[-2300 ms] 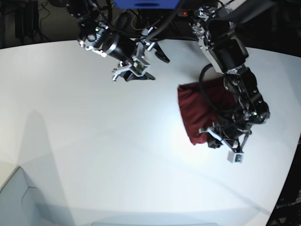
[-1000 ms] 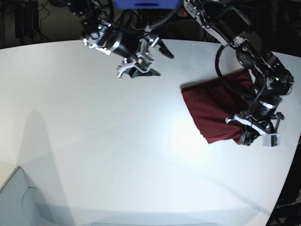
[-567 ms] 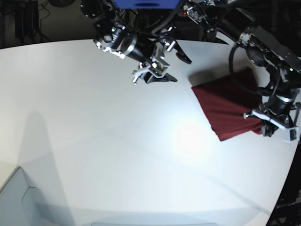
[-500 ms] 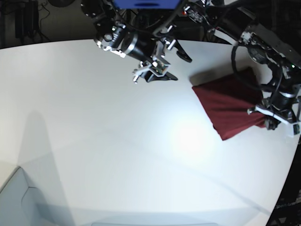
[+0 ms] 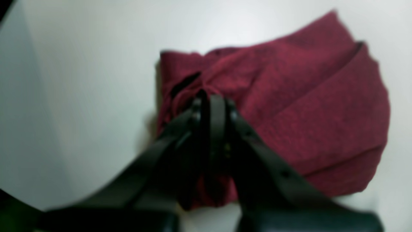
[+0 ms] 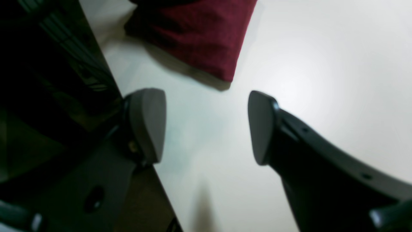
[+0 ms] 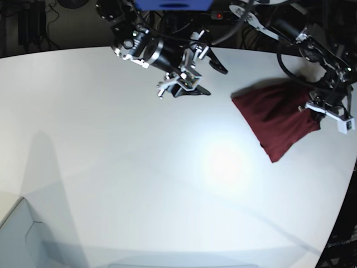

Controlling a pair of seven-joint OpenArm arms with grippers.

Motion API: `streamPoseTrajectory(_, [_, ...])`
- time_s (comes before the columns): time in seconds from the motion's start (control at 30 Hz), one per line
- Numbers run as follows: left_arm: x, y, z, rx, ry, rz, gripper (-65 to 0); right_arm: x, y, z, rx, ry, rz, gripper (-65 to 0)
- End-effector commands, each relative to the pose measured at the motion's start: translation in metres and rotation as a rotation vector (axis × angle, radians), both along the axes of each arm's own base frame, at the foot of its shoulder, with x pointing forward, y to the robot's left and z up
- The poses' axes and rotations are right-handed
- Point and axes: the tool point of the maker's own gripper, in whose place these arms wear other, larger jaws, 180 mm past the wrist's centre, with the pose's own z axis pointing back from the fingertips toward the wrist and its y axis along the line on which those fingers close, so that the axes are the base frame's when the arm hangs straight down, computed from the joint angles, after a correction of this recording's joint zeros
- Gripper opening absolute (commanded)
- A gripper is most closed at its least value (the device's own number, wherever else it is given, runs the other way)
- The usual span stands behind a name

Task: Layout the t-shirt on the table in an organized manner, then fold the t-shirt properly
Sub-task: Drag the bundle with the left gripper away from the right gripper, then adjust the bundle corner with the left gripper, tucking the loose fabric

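Pinched tight on a bunched fold of the t-shirt, the left gripper held it at the table's far right; the right gripper gaped empty. Spreading well probably needed a second corner grip. Against earlier, the cloth had dragged farther right.

In the base view the t-shirt lies bunched on the table at its far right, close to the curved right edge. The left gripper sits at the shirt's right end, touching the cloth. The right gripper hangs over the far middle of the table, left of the shirt and apart from it, with the shirt's corner beyond its fingertips.
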Motion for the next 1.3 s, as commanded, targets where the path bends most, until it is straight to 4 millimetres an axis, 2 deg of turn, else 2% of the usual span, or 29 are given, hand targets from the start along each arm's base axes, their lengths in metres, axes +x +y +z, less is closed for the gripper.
streamPoseTrajectory(0.0, [0.009,0.011,0.015,0.023,-0.061,0.015,-64.0,0.001,0.004,0.013,0.054,-0.02,-0.005,-24.9])
streamPoseTrajectory(0.1, [0.012,0.019,0.022,0.039,-0.112,0.037,-63.5,0.0,0.004,0.013,0.054,-0.017,-0.005,-24.9])
streamPoseTrajectory(0.17, [0.013,0.021,0.026,0.05,-0.135,0.043,-60.1,0.0,0.004,0.013,0.054,-0.017,-0.005,-24.9])
streamPoseTrajectory(0.43, [0.017,0.022,0.032,0.052,-0.168,0.044,-27.5,-0.003,0.003,0.011,0.05,-0.01,-0.004,-25.0])
streamPoseTrajectory(0.57, [0.023,0.018,0.045,0.007,-0.258,0.031,-18.3,-0.009,0.003,0.008,0.052,0.007,-0.004,-25.0])
streamPoseTrajectory(0.67, [0.023,0.021,0.049,-0.011,-0.282,0.021,-17.8,-0.01,0.003,0.007,0.052,0.01,-0.005,-25.0])
streamPoseTrajectory(1.1, [0.022,0.015,0.015,-0.107,-0.235,0.026,-19.1,-0.014,0.002,0.005,0.051,0.021,-0.006,-25.2])
streamPoseTrajectory(1.17, [0.022,0.015,0.014,-0.111,-0.233,0.026,-25.4,-0.014,0.002,0.005,0.051,0.021,-0.006,-25.2])
streamPoseTrajectory(1.27, [0.025,0.015,0.017,-0.112,-0.245,0.027,-44.1,-0.014,0.002,0.005,0.047,0.02,-0.007,-25.2])
